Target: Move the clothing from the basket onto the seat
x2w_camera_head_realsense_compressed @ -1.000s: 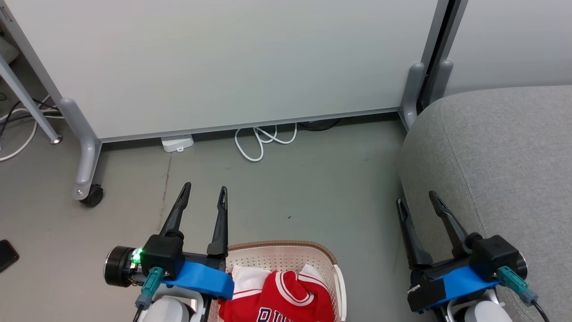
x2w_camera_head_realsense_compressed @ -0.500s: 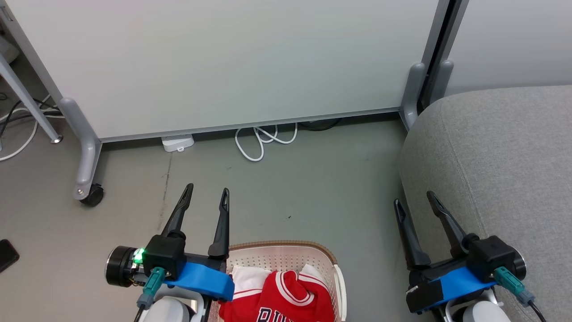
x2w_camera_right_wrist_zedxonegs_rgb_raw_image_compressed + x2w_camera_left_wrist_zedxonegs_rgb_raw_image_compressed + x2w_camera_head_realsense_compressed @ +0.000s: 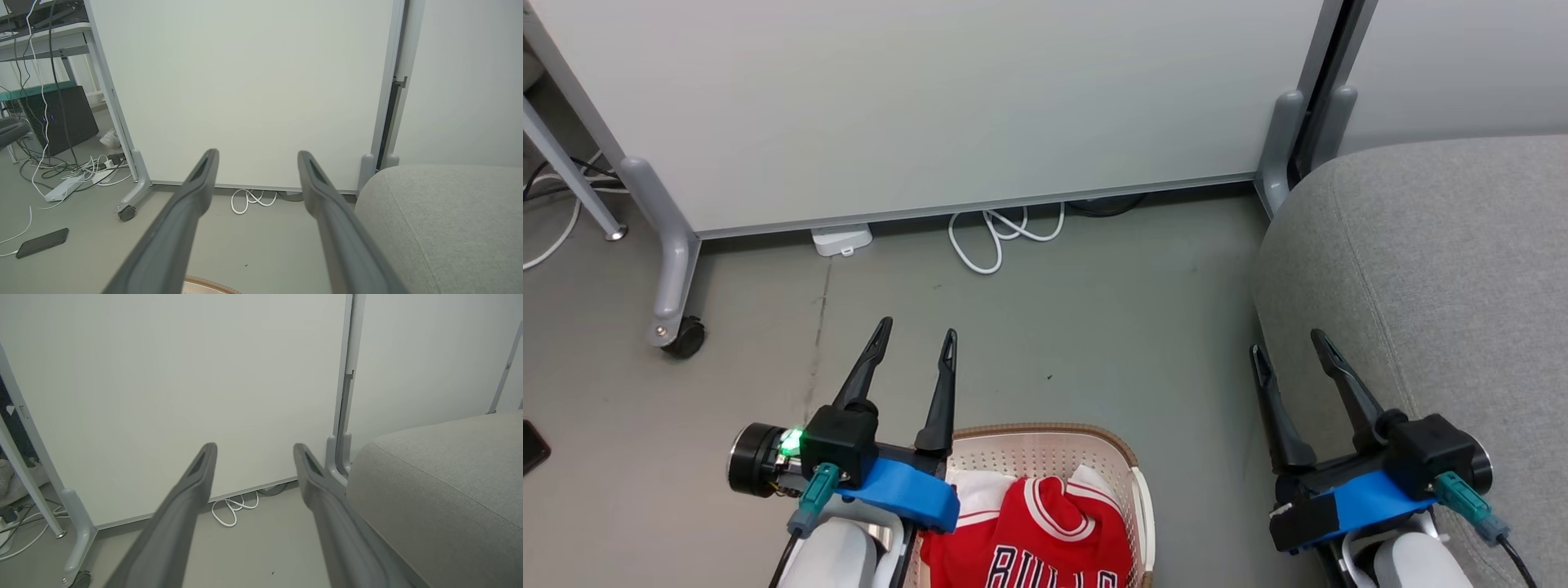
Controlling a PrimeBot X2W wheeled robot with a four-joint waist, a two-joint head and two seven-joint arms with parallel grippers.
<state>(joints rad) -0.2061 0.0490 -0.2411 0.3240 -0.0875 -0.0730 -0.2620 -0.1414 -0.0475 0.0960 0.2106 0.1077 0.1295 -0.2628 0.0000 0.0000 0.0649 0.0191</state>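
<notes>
The clothing [image 3: 1045,543], a red jersey with white trim and "BULLS" lettering, lies bunched in the cream basket [image 3: 1045,447] at the bottom centre of the head view. A sliver of the basket's brown rim [image 3: 208,286] shows in the right wrist view. The grey seat [image 3: 1445,269] fills the right side; it also shows as the seat [image 3: 441,498] and the seat [image 3: 445,220] in the wrist views. My left gripper [image 3: 916,333] hangs open and empty above the floor, just left of the basket. My right gripper [image 3: 1289,345] stands open and empty beside the seat's near edge.
A white partition panel [image 3: 931,106] on castor legs [image 3: 678,335] stands across the back. A looped white cable [image 3: 992,245] and a small white box [image 3: 841,239] lie at its foot. A dark phone [image 3: 43,242] and more cables [image 3: 77,175] lie on the floor at left.
The head camera has tilted a little, so more of the jersey and its lettering shows. Both grippers sit slightly higher in the view and stay open.
</notes>
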